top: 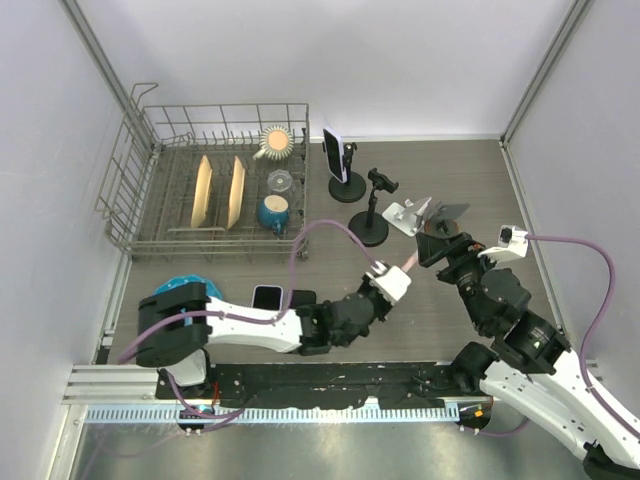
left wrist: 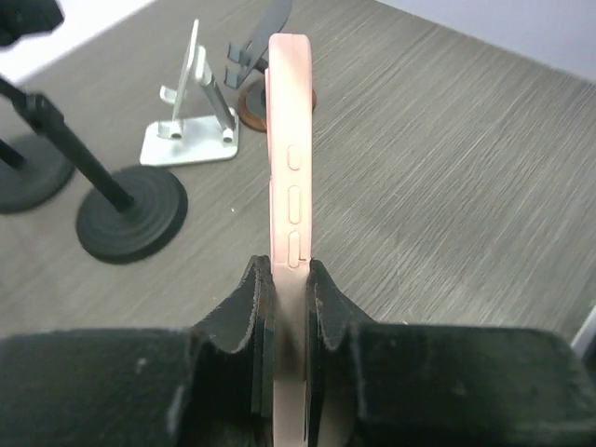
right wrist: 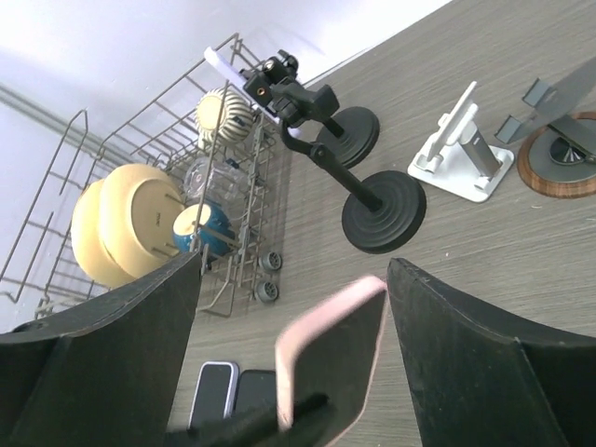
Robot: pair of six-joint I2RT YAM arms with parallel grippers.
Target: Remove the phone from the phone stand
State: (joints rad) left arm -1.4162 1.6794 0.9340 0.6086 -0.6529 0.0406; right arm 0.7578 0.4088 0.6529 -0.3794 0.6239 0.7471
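My left gripper (top: 392,280) is shut on a pink-cased phone (top: 412,262) and holds it edge-up above the table, clear of every stand; in the left wrist view the phone (left wrist: 287,140) stands upright between the closed jaws (left wrist: 289,279). My right gripper (top: 437,245) is open just beyond it. In the right wrist view the pink phone (right wrist: 340,363) hangs between the wide-open fingers (right wrist: 466,345) without touching them. The white stand (top: 405,215) and the wooden-base stand (top: 447,215) behind are empty.
Another phone (top: 333,152) sits on a black stand at the back. A black clamp stand (top: 374,212) stands in the middle. Two phones (top: 268,297) lie flat by my left arm. A dish rack (top: 140,215) with plates and cups fills the back left.
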